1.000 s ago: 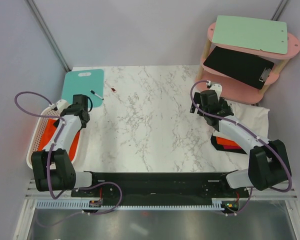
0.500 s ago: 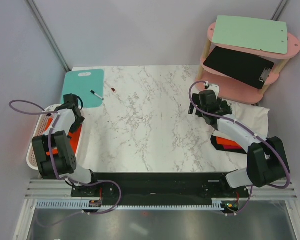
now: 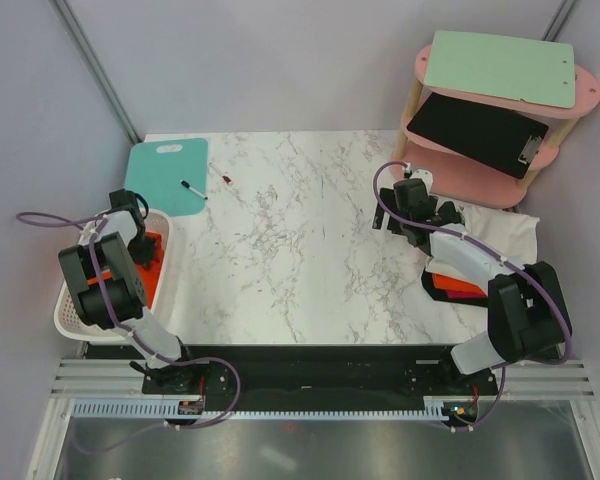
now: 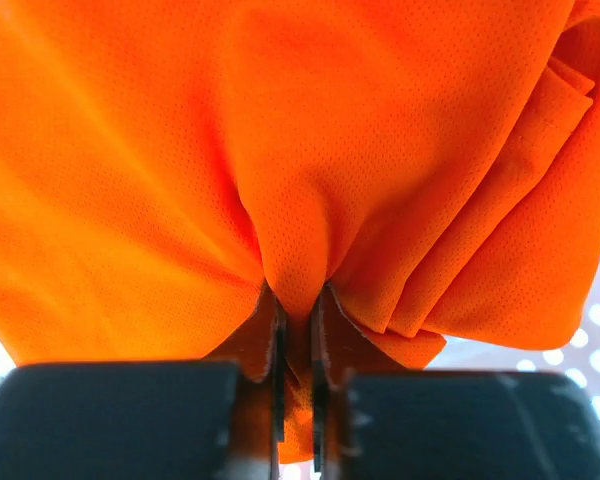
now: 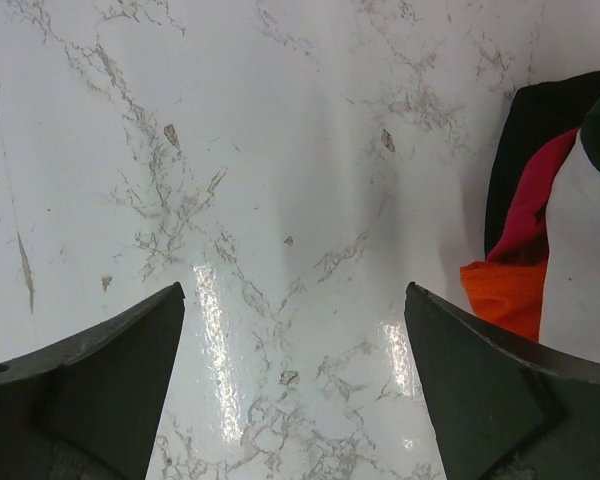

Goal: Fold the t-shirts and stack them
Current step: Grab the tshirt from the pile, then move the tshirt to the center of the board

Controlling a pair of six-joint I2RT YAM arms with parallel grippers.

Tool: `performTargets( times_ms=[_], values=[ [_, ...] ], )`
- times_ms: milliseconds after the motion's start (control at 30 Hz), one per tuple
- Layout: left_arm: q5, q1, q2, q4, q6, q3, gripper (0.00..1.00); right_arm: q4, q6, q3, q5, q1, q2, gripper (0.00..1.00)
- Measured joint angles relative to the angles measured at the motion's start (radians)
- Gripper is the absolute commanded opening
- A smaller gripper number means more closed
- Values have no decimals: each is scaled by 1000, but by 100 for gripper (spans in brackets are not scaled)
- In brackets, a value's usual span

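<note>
the left hand (image 4: 296, 300) is down in the white basket (image 3: 68, 300) at the left edge of the top view. its two fingers are closed tight on a pinched fold of the crumpled t-shirt (image 4: 280, 150). the bright orange-red cloth bunches up from the jaws and fills nearly the whole wrist frame (only a sliver of the basket's lattice shows at the lower right). from above, the same cloth shows as an orange patch inside the basket, just below the hand.

the right hand (image 5: 290, 300) hangs over the bare marble table (image 3: 300, 230) in the right half of the top view. its fingers are spread wide with nothing between them. a second t-shirt (image 3: 458, 287) lies flat at the lower right, partly under the right arm, against the near edge of the white sheet (image 3: 500, 235). the right wrist view catches it at the right edge as an orange corner below dark and reddish cloth.
</note>
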Motion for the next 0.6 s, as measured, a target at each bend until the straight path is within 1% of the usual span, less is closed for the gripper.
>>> performTargets(
  times_ms=[133, 267, 367, 433, 533, 600],
  values=[
    [-3, -1, -13, 6, 1, -6, 2, 3, 0, 5, -6, 0, 11, 98],
    [-3, -1, -87, 28, 1, -62, 2, 4, 1, 5, -11, 2, 21, 98],
    [-6, -8, -241, 9, 1, -117, 2, 5, 4, 5, -20, 2, 22, 98],
    [-6, -18, -401, 2, 3, -134, 2, 11, 5, 5, -23, 2, 22, 98],
    [4, -46, -617, 12, 23, -132, 2, 15, 5, 5, -22, 4, 21, 98],
    [42, -79, -731, 29, 54, -117, 2, 19, 5, 5, -21, 5, 21, 98]
  ],
)
